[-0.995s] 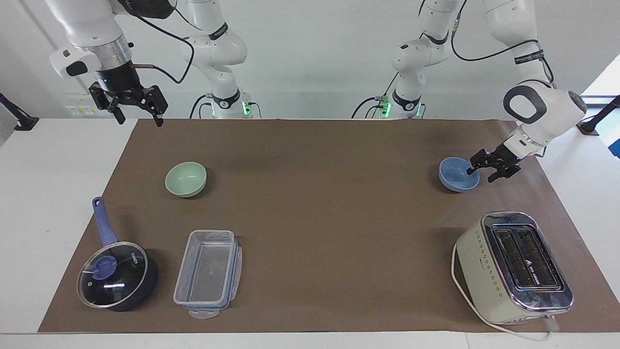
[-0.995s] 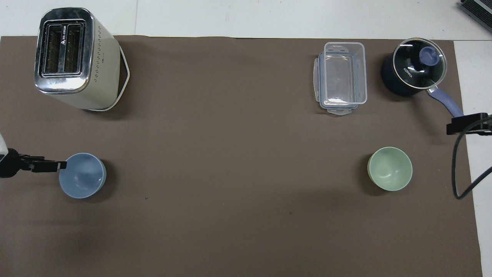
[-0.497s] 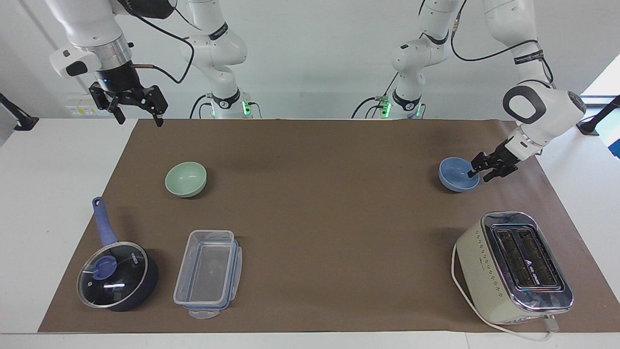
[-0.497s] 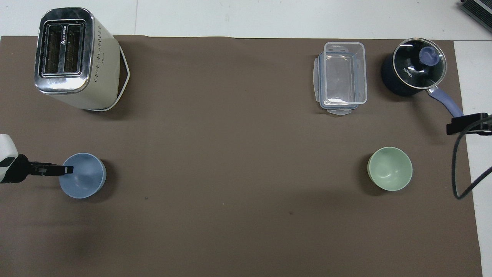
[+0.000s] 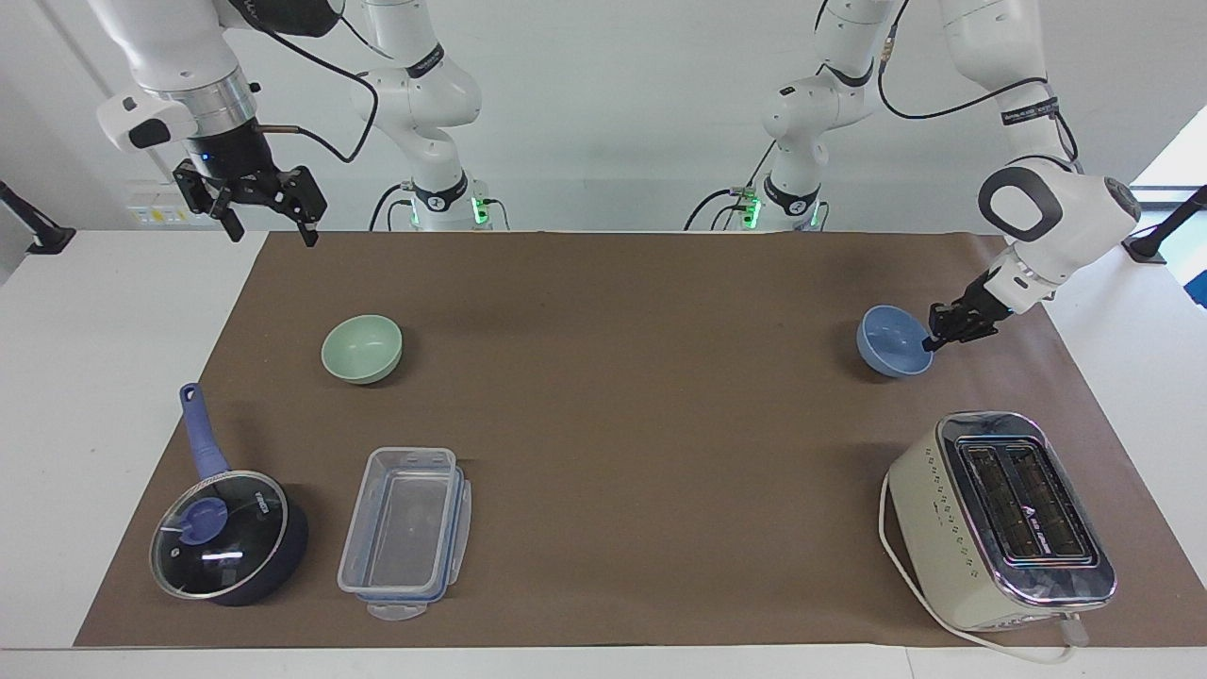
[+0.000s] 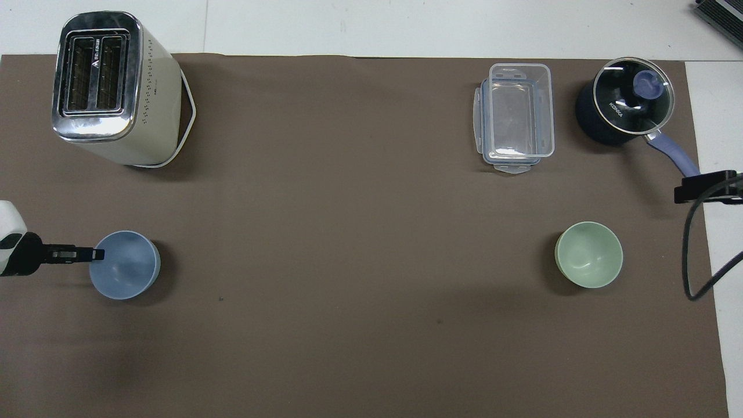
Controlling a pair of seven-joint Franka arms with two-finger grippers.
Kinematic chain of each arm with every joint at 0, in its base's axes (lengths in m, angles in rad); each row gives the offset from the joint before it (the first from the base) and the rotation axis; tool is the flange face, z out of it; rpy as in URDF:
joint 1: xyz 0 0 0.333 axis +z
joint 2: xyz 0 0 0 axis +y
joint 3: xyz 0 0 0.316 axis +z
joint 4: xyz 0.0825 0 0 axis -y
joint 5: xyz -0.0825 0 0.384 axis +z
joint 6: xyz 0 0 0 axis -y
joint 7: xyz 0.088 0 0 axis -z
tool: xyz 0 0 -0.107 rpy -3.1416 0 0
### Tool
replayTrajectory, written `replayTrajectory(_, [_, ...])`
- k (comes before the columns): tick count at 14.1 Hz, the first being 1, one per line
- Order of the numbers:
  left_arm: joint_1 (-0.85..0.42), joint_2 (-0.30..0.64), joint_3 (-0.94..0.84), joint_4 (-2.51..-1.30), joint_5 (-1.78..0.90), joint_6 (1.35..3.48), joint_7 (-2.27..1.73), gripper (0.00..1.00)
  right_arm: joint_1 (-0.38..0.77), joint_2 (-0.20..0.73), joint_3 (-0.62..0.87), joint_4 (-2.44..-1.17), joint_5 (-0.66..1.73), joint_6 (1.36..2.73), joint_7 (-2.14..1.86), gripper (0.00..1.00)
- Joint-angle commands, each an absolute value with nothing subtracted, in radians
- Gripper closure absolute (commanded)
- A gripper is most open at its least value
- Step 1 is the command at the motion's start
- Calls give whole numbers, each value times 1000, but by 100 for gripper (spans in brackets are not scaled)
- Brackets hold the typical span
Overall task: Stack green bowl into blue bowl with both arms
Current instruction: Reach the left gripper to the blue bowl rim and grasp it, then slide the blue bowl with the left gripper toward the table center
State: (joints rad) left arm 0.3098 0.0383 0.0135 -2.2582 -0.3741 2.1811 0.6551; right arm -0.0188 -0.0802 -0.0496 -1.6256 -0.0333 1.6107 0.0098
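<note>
**Facing view: left jaws clamped on blue bowl rim**

Left gripper (image 5: pixel 935 341): jaws, spread a second ago, now pinched on the rim of the blue bowl (image 5: pixel 891 341), at the left arm's end of the counter. The bowl has tipped slightly; grasp apparently made, lift likely next.

Right gripper (image 5: pixel 267 224): jaws wide open, empty, waiting high over the right arm's end of the counter.

Green bowl (image 5: pixel 362 348): untouched at the right arm's end, well apart from the blue bowl. Stacking not begun.
</note>
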Motion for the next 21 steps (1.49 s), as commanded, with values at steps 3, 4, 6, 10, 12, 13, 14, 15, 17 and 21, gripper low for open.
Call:
replayTrajectory(3, [290,-1,14,-2255,-353,2174,650,100,-26,-92,-46,-1644,-43,1624,5,0])
replayTrajectory(4, [266,-24,15,-2261,-353,2171,646,100,-26,-92,-46,-1644,-43,1624,5,0])
replayTrajectory(6, [217,-69,15,-2266,-351,2161,638,100,-26,-92,-46,-1644,-43,1624,5,0])
replayTrajectory(10, [114,-92,14,-2267,-341,2163,579,100,-26,-92,-46,-1644,-43,1624,5,0])
replayTrajectory(12, [27,-92,12,-2279,-333,2186,455,100,-26,-92,-46,-1644,-43,1624,5,0])
replayTrajectory(13, [-21,-92,12,-2284,-318,2216,390,100,-26,-92,-46,-1644,-43,1624,5,0])
replayTrajectory(14, [-61,-87,12,-2284,-314,2232,335,100,-26,-92,-46,-1644,-43,1626,5,0])
replayTrajectory(15, [-96,-81,12,-2284,-314,2247,286,100,-26,-92,-46,-1644,-43,1625,5,0])
replayTrajectory(17, [-176,-71,11,-2284,-314,2290,185,100,-26,-92,-46,-1644,-43,1626,5,0])
replayTrajectory(21, [-388,-18,11,-2284,-304,2420,-84,100,-26,-92,-46,-1644,-43,1624,5,0])
